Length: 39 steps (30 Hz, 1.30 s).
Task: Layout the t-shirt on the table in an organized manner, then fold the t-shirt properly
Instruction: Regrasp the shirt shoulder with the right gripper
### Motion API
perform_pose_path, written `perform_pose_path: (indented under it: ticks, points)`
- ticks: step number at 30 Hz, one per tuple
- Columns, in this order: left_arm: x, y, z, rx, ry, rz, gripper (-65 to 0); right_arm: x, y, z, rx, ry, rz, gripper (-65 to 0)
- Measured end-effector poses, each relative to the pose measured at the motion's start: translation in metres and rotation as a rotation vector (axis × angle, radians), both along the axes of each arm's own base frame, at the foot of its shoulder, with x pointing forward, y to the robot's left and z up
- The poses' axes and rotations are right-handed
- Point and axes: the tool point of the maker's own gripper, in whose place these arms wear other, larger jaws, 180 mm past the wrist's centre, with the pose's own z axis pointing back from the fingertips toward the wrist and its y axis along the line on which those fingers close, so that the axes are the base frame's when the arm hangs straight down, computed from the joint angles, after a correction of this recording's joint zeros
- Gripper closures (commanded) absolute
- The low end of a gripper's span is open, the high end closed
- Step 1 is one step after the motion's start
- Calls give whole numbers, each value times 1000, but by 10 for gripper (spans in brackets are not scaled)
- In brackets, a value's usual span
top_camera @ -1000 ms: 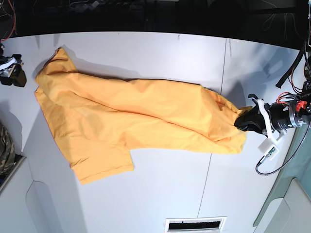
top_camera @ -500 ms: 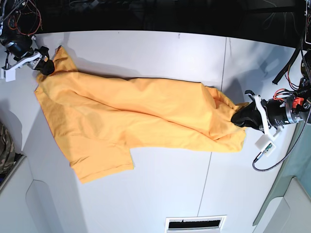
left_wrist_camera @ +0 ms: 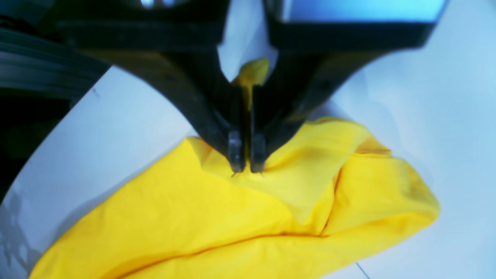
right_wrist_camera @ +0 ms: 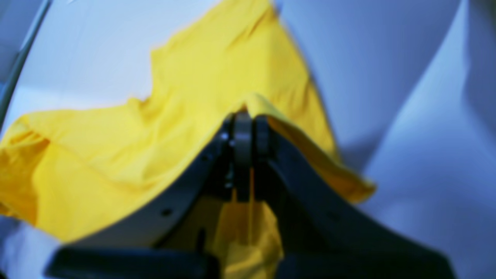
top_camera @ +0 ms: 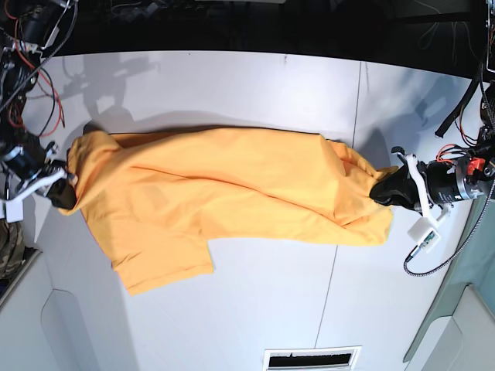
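Orange-yellow cloth: the t-shirt [top_camera: 224, 197] lies bunched in a long band across the middle of the table [top_camera: 255, 85], running left to right in the base view.
Left gripper [left_wrist_camera: 246, 162]: at the right end of the band in the base view; jaws pinched together on a fold of the shirt, a tuft of fabric poking up between them.
Right gripper [right_wrist_camera: 248, 120]: at the left end in the base view; jaws closed on the shirt's edge, cloth draped over the tips — this view is blurred.
Long axis: the shirt stretches between the two grippers, one at each end, neither nearer than the other.
Loose part: a sleeve or corner hangs toward the lower left of the base frame, out of line with the band.
Step, as I judge it: laying out — spreading the shirt depends on the grippers pulling apart along that axis.
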Motion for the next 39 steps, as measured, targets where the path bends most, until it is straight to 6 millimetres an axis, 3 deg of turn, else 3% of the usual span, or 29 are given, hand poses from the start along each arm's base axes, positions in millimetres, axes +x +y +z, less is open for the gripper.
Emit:
perform_pose_path:
  ticks: [3,6,9,11,15,18,21,25,31,34,39]
  points:
    - [0,-1,0,-3,-1,0,0,38,3,13,-44,-25,20,0]
    - [0,-1,1,-4,-1,0,0,69,22,13,-9,-7,64,0]
    - [0,0,0,-3,-1,0,0,82,39,7,19,28,98,-245]
    - [0,-1,0,-3,-1,0,0,74,43,-4,15,79,116,-307]
    - [0,0,0,-1,-1,0,0,41,41,-32,42,179,117,-305]
    - [-2,1,-2,10,14,-3,0,14,36,-36,93,169,83,-305]
    - [-4,2,-5,20,26,-5,0,-18,19,-38,111,158,23,-305]
    - [-4,1,-4,14,22,-4,0,-63,-3,-57,82,215,-37,-306]
    - [-4,1,-4,13,22,-4,0,-106,-3,-95,69,286,-85,-306]
    - [-2,0,-2,6,14,-3,0,-103,1,-103,105,272,-111,-306]
    - [-2,0,-2,5,13,-2,0,-76,20,-107,170,245,-103,-306]
